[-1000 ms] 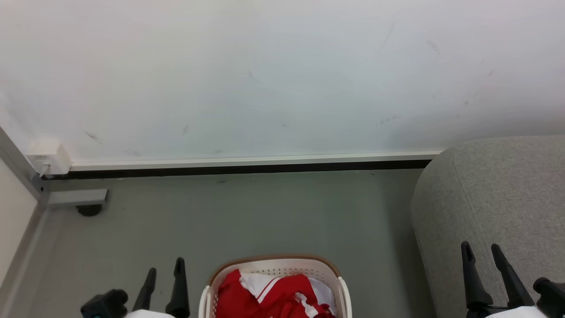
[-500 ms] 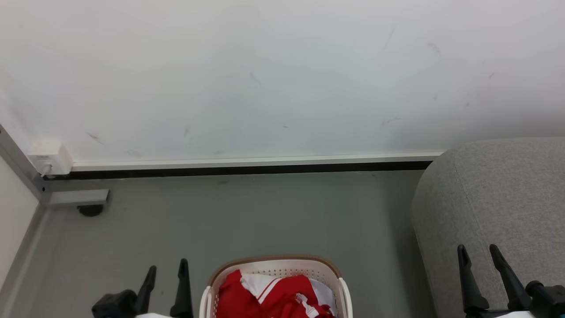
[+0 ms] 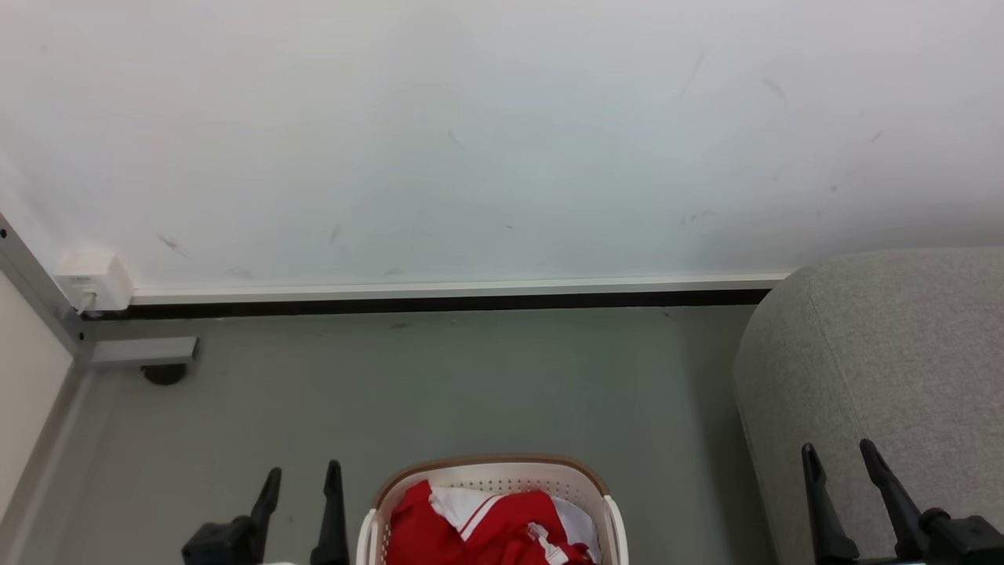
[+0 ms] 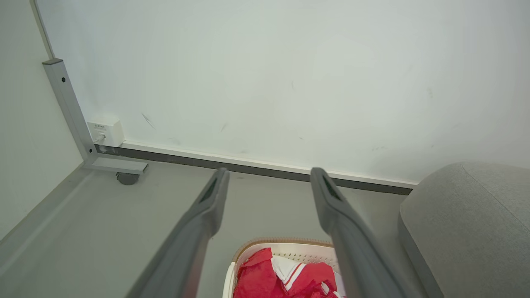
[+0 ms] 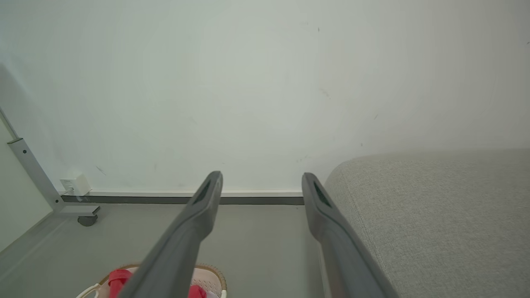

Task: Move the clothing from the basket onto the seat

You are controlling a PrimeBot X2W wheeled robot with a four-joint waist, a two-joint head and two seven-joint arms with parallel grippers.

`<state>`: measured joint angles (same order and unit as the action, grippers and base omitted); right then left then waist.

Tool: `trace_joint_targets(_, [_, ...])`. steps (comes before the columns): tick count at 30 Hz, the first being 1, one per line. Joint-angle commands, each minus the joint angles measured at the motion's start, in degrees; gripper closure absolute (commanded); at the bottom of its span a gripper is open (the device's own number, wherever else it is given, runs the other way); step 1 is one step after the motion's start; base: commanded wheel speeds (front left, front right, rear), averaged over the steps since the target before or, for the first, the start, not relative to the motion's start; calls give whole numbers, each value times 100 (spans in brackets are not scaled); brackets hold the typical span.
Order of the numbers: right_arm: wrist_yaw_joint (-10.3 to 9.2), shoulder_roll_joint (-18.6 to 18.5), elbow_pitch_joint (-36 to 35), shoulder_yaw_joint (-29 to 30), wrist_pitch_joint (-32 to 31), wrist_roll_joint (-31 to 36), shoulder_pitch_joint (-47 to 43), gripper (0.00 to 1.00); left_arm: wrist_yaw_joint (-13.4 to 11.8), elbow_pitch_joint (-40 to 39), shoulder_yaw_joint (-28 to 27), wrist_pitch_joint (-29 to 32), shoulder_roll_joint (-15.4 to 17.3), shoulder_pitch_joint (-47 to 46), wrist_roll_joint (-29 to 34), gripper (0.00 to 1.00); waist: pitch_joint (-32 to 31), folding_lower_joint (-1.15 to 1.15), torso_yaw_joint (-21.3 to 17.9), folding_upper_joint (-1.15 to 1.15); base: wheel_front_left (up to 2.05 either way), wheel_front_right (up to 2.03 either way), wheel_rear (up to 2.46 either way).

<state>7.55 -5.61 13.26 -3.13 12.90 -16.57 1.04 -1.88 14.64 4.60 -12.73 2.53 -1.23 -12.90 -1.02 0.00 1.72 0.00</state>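
The cream basket (image 3: 486, 473) with its brown rim sits on the floor at the bottom middle of the head view, holding crumpled red clothing (image 3: 478, 526) with white trim. Both also appear in the left wrist view as the basket (image 4: 285, 249) and clothing (image 4: 258, 279). The grey seat (image 3: 886, 369) rises at the right. My left gripper (image 3: 304, 480) is open just left of the basket, empty. My right gripper (image 3: 839, 459) is open in front of the seat, empty. In the right wrist view, the basket (image 5: 213, 275) lies low at the left, partly behind the left finger.
A white wall with a dark baseboard (image 3: 439, 298) closes the far side. A metal frame foot with a caster (image 3: 161, 369) and a white wall box (image 3: 90, 282) stand at the left. Grey floor (image 3: 471, 377) spreads between basket and wall.
Both grippers have shifted slightly: the left one moved right toward the basket, the right one moved left. The scene has slid down a little, so the camera moved.
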Motion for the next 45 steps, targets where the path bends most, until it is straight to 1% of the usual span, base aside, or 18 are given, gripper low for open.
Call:
trace_joint_targets(1, [-10, -22, 9, -12, 41, 129, -43, 0, -19, -25, 8, -73, 51, 36, 154, 0, -1, 0, 3, 0, 0, 0, 0])
trace_joint_targets(9, [-11, 0, 59, -18, 138, 365, -92, 0, -52, 18, 31, -151, 53, 82, 481, 0, -12, 0, 10, 0, 0, 0, 0])
trace_joint_targets(20, [-12, -24, 133, -110, 239, 671, -90, 0, -32, 112, 76, -253, 55, 74, 829, 0, -9, 0, 16, 0, 0, 0, 0])
trace_joint_targets(32, [-12, -39, 213, -190, 235, 490, -15, 0, -19, 124, 27, -246, 53, 76, 723, 0, 14, 0, -36, 0, 0, 0, 0])
trace_joint_targets(39, [-12, -38, 175, -281, 234, 439, 94, 0, 21, 161, 55, -246, 51, 57, 619, 0, 112, 0, -272, 0, 0, 0, 0])
trace_joint_targets(45, [-13, -15, 79, -368, 234, 445, 231, 0, 234, 472, 197, -245, 50, -210, 557, 0, 382, 0, -689, 0, 0, 0, 0])
